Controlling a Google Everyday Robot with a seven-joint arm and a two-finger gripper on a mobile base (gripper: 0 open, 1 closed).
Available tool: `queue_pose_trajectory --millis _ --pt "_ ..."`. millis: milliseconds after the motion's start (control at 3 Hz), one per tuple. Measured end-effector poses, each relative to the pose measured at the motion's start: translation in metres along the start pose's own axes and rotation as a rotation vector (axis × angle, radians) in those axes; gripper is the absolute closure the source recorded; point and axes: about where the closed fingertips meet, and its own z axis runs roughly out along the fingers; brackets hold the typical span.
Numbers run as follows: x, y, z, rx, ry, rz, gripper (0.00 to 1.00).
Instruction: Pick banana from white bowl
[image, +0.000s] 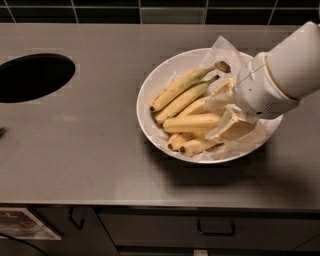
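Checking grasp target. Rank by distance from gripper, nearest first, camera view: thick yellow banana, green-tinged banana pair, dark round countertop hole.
Gripper over wide white bowl's right half.
1. Thick yellow banana, at it, bowl centre.
2. Green-tinged banana pair, upper left of it.
3. Dark round hole, far left.

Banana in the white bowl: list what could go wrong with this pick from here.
1. The gripper sits low in the white bowl, at the right end of the banana. That banana touches its neighbours, so lifting it may drag along the small bananas beneath it.
2. The crinkled paper lies right against the gripper and could get pinched and pulled up too.
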Motion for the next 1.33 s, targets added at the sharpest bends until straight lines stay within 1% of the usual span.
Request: queue_pose_trajectory --millis 333,667,1000,1333 --pt "0.0069 0.0000 0.0093 -0.017 0.027 0.012 0.38" --pt "0.0122 0.0002 0.0163 -0.029 0.046 0.021 0.45" --pt "0.0122 0.0002 0.0163 -0.029 0.046 0.021 0.64" --pt "0.0122 0.0002 0.0163 -0.029 0.046 0.021 0.87"
